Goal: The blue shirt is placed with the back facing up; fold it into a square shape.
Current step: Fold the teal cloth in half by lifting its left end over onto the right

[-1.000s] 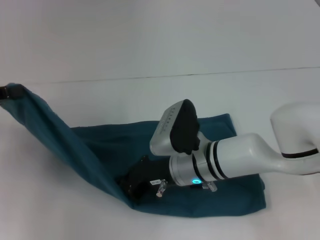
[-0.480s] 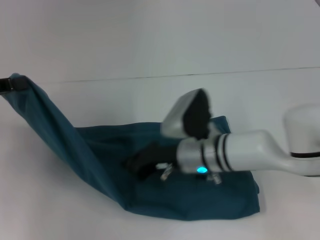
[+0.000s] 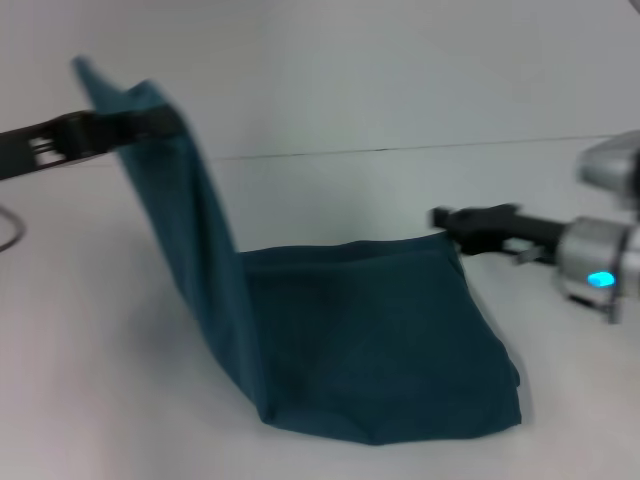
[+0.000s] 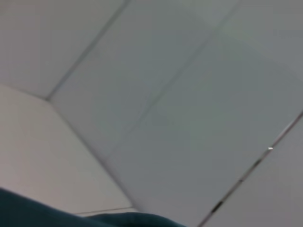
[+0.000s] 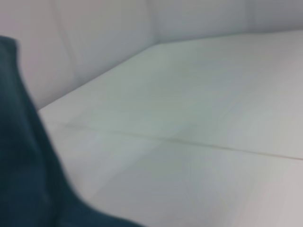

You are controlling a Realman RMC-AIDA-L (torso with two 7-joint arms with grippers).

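Clearly the left gripper [image 3: 150, 122] is the nearer arm to the work: it is closed on one end of the blue shirt [image 3: 370, 340] and holds it high at the left, so a long strip of cloth slopes down from it to the folded part lying flat on the white table [image 3: 90, 380]. The lifted strip should go rightward over this flat part, where much free table is around it. At the right, the right gripper [image 3: 445, 217] is just beside the shirt's far right corner, holding nothing; how far open it is, I cannot tell.
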